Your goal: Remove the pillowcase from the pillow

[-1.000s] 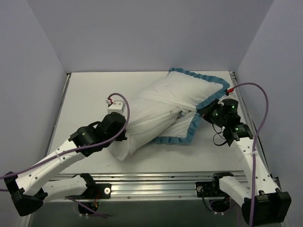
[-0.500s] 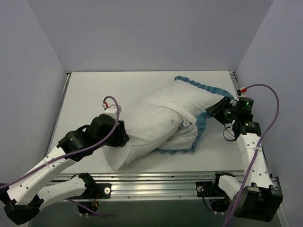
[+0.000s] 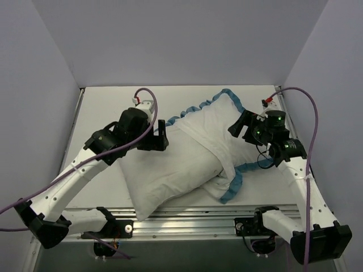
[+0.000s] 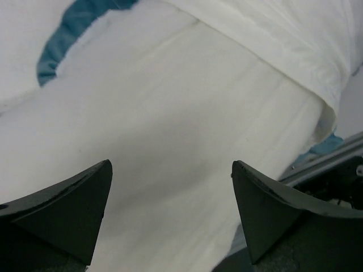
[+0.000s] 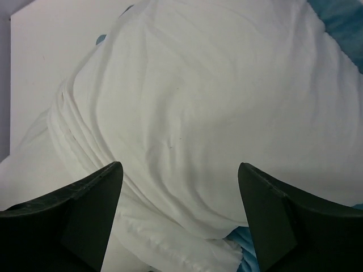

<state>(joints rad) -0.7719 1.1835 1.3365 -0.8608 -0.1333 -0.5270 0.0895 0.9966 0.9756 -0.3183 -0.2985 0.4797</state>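
Since a second ago both arms have let go and the bundle has shifted: the pillow (image 3: pixel 161 178) has swung round and now lies slantwise on the counter (image 3: pixel 102 107), its bare lower-left corner reaching the near edge.

On the left, the left gripper (image 3: pixel 162 136) has moved from the pillow's near end to its far left side. Its fingers (image 4: pixel 68 204) are released and spread wide with nothing between them. The left wrist view shows only the smooth white pillow (image 4: pixel 159 113) beneath them, with a scrap of blue trim (image 4: pixel 59 45) at the upper left.

In the middle, the pillowcase (image 3: pixel 212 122) is still on the pillow's upper-right part, turned white side out. Its bunched edge runs across the pillow from the far left side down to the near right. Blue ruffled trim (image 3: pixel 229 190) shows along the far edge and again in a fold at the near right.

On the right, the right gripper (image 3: pixel 236 128) hangs just over the covered end of the pillow. Its fingers (image 5: pixel 74 215) are also released and grasp nothing. Below them, the right wrist view shows crumpled white pillowcase (image 5: pixel 198 90) fabric.
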